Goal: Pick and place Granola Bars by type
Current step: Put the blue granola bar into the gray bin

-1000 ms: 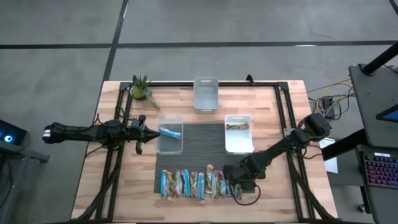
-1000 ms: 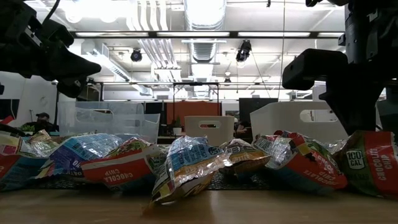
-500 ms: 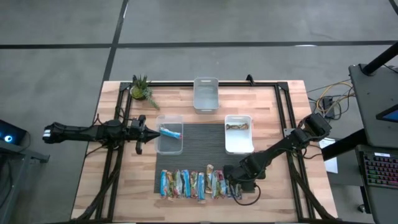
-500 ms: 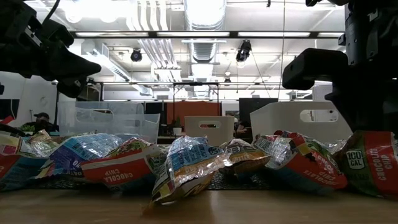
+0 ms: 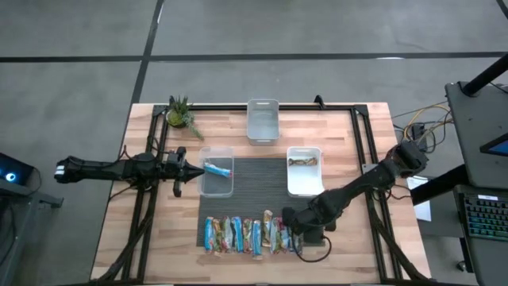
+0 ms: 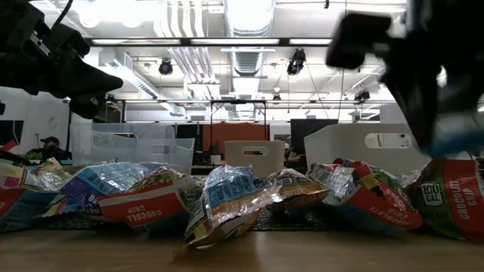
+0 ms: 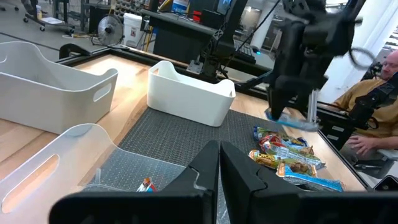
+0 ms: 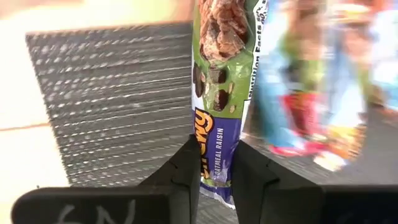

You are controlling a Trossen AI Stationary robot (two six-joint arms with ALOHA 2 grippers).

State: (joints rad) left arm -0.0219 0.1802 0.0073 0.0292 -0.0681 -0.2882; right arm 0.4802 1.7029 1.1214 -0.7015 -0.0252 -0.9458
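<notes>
Your Granola Bars (image 5: 252, 236) lie in a row along the near edge of the dark mat (image 5: 262, 176) on the worktop (image 5: 159, 238), and at the row's right end your right gripper (image 5: 298, 238) has its fingers pinched on one bar, an oatmeal raisin bar (image 8: 217, 93) in a green and purple wrapper. Your left gripper (image 5: 189, 168) waits just beside the clear bin (image 5: 217, 184), fingers pressed together; that bin holds one blue bar (image 5: 218, 168), the white bin (image 5: 304, 181) a brown bar (image 5: 302, 162)
</notes>
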